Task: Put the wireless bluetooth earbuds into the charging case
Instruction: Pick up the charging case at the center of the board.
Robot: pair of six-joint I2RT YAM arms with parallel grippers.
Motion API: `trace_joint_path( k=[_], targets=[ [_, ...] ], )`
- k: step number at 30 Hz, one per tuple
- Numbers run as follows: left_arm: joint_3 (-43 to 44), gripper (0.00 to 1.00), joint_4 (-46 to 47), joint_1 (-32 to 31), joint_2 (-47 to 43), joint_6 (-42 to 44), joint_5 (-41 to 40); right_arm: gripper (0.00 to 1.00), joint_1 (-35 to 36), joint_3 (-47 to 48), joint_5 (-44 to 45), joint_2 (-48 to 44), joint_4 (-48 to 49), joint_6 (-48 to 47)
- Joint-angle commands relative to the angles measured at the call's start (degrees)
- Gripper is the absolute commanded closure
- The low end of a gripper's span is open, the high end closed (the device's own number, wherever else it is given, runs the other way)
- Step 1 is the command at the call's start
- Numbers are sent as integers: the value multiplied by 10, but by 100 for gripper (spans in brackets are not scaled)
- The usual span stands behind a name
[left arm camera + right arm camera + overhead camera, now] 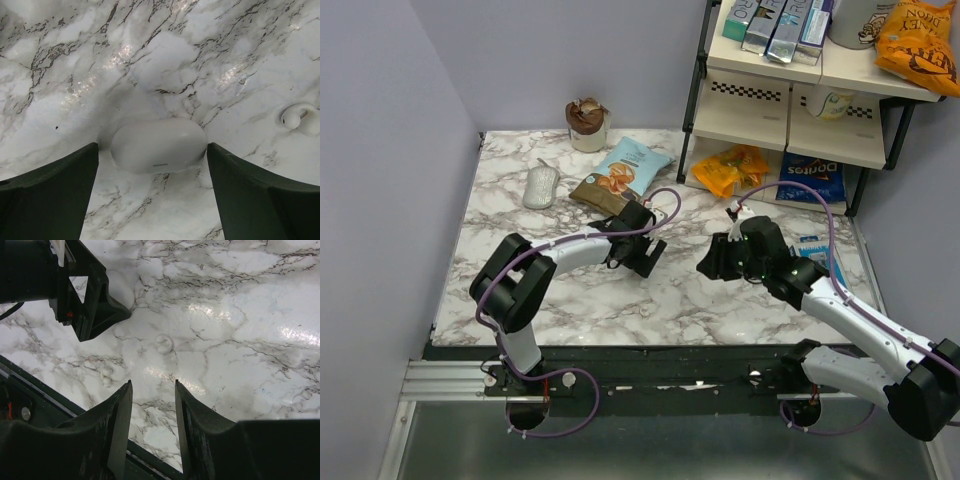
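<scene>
Marble: the surface (pixel 500 250) is white with grey veining and carries everything listed here.
Case: the charging case (pixel 159 137) lies shut and flat on the surface, squarely between the two fingers of the left claw.
Left grip: the left claw (pixel 152 146) is released and spread wide, with one dark finger on each side of the case. The finger on the right of the left wrist view sits right at the case's end and the other just beside it. Whether either one touches the case cannot be told.
Buds: the earbuds (pixel 164 342) are both outside the case, loose on the bare surface. One lies just ahead of the right claw's fingers. The other bud (pixel 106 375) lies to its left, nearer the surface's front edge. The two are apart from each other.
Right grip: the right claw (pixel 152 390) is released, its fingers parted by a narrow gap with nothing between them.
Arms: from above, the two claws face each other near the middle of the surface without touching.
Far side: a grey oval object (pixel 541 186) and a snack bag (pixel 622 172) lie toward the back wall, with a shelf rack (pixel 790 120) at the right.
</scene>
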Motion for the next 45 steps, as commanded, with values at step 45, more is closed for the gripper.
trace_joint_path(
  k=[45],
  targets=[
    [-25, 41, -16, -38, 15, -126, -120, 52, 4, -30, -14, -19, 7, 5]
  ],
)
